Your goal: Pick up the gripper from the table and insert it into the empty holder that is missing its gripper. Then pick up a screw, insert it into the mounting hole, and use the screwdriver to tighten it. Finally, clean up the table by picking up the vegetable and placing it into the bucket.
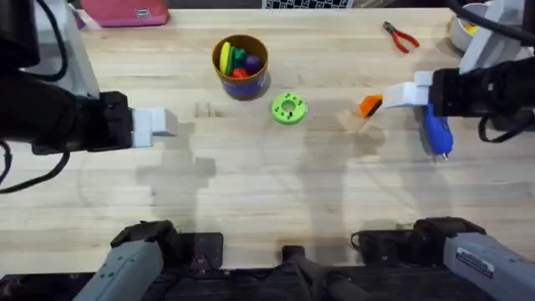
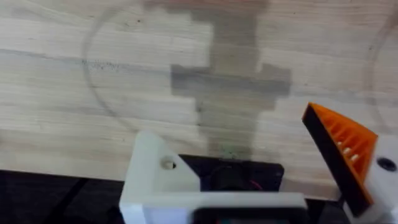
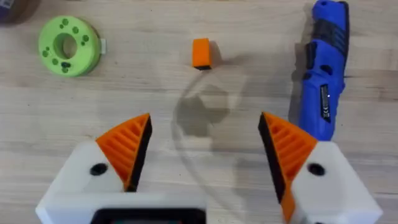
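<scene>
Right jaws (image 3: 205,152) released above the bench (image 1: 276,184), loose orange gripper (image 3: 201,53) between green disc (image 3: 67,46) and blue screwdriver (image 3: 322,74), left jaws (image 2: 249,168) spread, one orange pad fitted, white holder (image 2: 152,168) bare, overhead shows bucket (image 1: 242,68) with toys, red pliers (image 1: 401,37) far right.

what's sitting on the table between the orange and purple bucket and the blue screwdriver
In the overhead view, a green disc lies between the orange and purple bucket and the blue pen-shaped screwdriver, then the right gripper.
</scene>
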Available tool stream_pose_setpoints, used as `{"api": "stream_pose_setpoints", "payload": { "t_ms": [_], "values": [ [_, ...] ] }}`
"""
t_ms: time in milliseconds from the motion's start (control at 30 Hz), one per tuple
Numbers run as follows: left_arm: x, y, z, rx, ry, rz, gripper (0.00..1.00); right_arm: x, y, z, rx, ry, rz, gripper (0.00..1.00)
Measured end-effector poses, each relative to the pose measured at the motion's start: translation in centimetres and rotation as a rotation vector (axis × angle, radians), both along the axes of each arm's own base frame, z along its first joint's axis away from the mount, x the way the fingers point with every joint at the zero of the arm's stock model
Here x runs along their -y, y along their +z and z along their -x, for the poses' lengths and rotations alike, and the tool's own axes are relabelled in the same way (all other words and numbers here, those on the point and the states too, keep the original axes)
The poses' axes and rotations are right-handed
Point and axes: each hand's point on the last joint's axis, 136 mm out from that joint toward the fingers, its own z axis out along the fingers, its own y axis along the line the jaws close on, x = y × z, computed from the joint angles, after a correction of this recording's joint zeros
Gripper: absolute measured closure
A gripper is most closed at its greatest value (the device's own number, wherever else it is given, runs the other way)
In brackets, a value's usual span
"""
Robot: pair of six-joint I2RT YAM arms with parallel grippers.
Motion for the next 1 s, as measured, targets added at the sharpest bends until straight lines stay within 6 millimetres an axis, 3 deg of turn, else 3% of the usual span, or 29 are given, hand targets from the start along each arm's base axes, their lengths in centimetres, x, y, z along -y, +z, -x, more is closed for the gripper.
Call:
{"api": "stream_pose_setpoints", "payload": {
  "t_ms": [167, 300, 400, 1000],
  "values": [
    [0.2, 2.8, -1.4, 0.213, -0.01, -0.012, 0.014, 0.0, 0.0, 0.0, 0.0, 0.0, 0.0, 0.007],
    [0.5, 5.7, -0.9, 0.398, -0.017, -0.031, 0.014, 0.0, 0.0, 0.0, 0.0, 0.0, 0.0, 0.008],
    [0.7, 6.6, -0.6, 0.501, -0.025, -0.038, 0.014, 0.0, 0.0, 0.0, 0.001, 0.0, 0.0, 0.008],
    [3.1, 1.5, -6.7, 1.023, -0.176, 0.01, 0.014, 0.0, 0.0, 0.0, 0.0, 0.0, 0.0, 0.008]
  ]
}}
